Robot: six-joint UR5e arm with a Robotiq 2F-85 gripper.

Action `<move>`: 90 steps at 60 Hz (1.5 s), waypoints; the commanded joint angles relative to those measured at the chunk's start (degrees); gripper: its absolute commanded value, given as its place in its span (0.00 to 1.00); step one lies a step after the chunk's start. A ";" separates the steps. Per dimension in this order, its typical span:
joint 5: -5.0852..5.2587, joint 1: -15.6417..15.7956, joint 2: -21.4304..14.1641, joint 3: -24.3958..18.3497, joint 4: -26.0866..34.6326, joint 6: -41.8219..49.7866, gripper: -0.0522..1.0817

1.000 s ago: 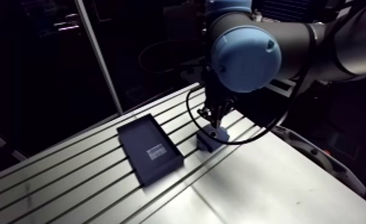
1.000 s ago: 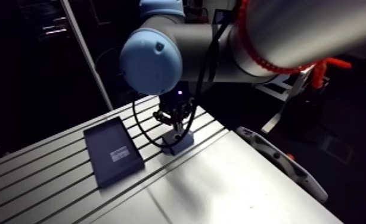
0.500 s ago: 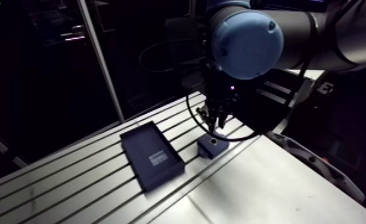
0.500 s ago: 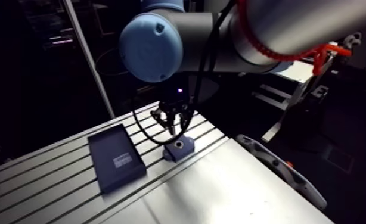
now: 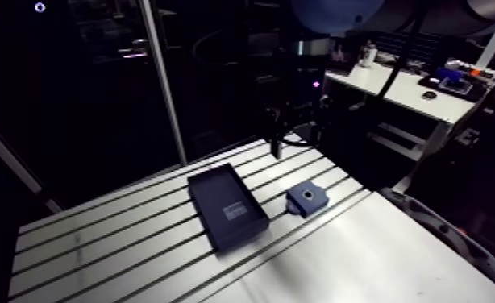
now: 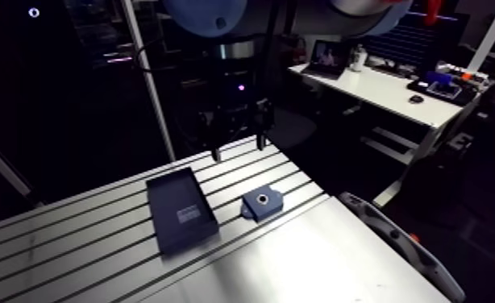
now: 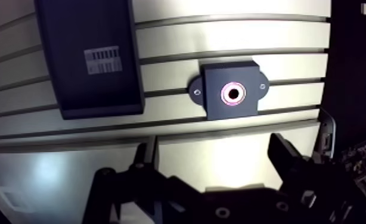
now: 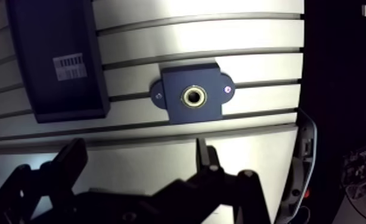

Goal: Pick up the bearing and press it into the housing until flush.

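Robotics lab or assy workshop, not a home. I hang over a slotted alu table (image 5: 97, 242) with mounting grooves running its full length. On it sits a flat dark parts tray (image 6: 181, 211) w/ a printed label. At its 3 o'clock in the arm view is a machined housing (image 6: 262, 202) w/ two screws.

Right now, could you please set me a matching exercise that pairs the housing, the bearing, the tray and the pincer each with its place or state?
Things:
1. housing
2. bearing
3. black tray
4. pincer

Places and states:
A. open and empty, above the table
B. bears a white barcode label
C. sits in the round bore
D. eared block lying on the table beside the black tray

Pairs: 1-D, 2-C, 3-B, 4-A.
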 commanded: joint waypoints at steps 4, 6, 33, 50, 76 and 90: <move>0.13 9.60 -0.17 -9.59 9.17 9.68 0.05; 0.13 10.65 -0.17 -10.53 9.71 10.41 0.05; 0.99 18.92 -1.09 -22.02 18.11 14.79 0.05; 2.85 21.55 -2.35 -26.74 20.34 15.90 0.05; 2.68 23.05 -4.76 -26.66 20.44 15.91 0.05; 2.51 22.96 -6.64 -25.92 24.85 15.99 0.05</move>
